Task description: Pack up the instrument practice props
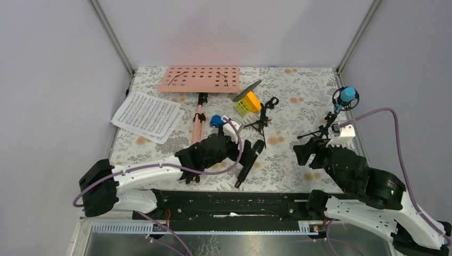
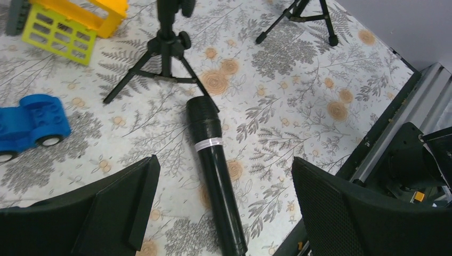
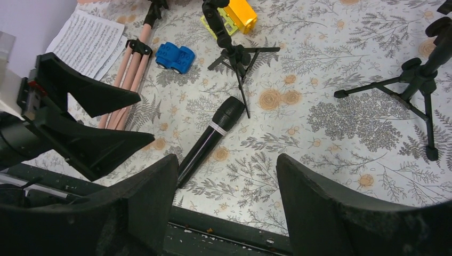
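Floral-print tabletop point(image 1: 298, 101), left gripper point(image 2: 224, 160) spread wide and empty above black mic point(image 2: 216, 186) laid flat near front edge, right gripper point(image 3: 226, 165) also gaped wide, empty, blue mic point(image 1: 347, 95) stood upright far right, pink music stand point(image 1: 200, 79) laid flat at back.

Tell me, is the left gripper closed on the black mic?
No, the left gripper is open, its fingers standing apart on either side of the black mic, which lies flat on the table.

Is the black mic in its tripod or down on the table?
Down. The black mic lies flat on the table, out of the tripod standing by its head.
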You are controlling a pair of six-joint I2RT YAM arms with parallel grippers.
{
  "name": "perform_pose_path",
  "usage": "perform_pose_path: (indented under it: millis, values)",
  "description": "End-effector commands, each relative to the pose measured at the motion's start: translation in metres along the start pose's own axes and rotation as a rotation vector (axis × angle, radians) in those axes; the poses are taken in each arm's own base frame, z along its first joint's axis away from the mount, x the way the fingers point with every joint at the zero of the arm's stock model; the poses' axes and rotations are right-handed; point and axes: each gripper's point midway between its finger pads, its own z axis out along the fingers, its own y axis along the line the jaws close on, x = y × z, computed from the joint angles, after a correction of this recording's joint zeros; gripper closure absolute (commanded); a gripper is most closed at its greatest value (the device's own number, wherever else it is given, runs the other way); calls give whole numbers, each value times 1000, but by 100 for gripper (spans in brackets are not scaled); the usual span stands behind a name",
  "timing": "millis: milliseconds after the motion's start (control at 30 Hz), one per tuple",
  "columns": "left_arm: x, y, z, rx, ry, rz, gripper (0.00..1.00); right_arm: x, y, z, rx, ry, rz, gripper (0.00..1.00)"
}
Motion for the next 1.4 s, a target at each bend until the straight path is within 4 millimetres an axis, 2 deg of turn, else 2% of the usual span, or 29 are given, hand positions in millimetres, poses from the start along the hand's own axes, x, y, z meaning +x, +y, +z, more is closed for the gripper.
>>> perform_pose_path:
  millis: [0,200,433,567,767,800,833,867,933,1133,1367]
  values:
    - [-49,-37,16,124,-153,2,1,-15,-12,-11,33,-50,39,25]
    - [-56,-77,57,267,-211,68,1,-27,-18,-22,32,-87,76,25]
    - [-62,-116,106,415,-351,118,1,-53,-31,-49,7,-170,157,25]
    - [-67,-137,129,452,-474,148,1,-60,-35,-58,-5,-191,174,25]
    - [-59,-166,188,407,-499,145,1,-60,-38,-61,-1,-187,174,25]
    - [-54,-168,200,403,-494,141,1,-60,-38,-62,-4,-188,176,25]
    - [-61,-170,205,394,-510,130,1,-61,-38,-63,-7,-189,179,25]
    - [-54,-168,216,378,-503,128,1,-61,-39,-64,-8,-188,182,25]
    - [-60,-171,230,360,-527,123,1,-61,-39,-65,-11,-188,187,25]
    - [-47,-174,270,327,-526,140,1,-57,-39,-67,-22,-176,213,25]
    - [-48,-164,312,231,-556,93,1,-50,-36,-67,-43,-146,232,23]
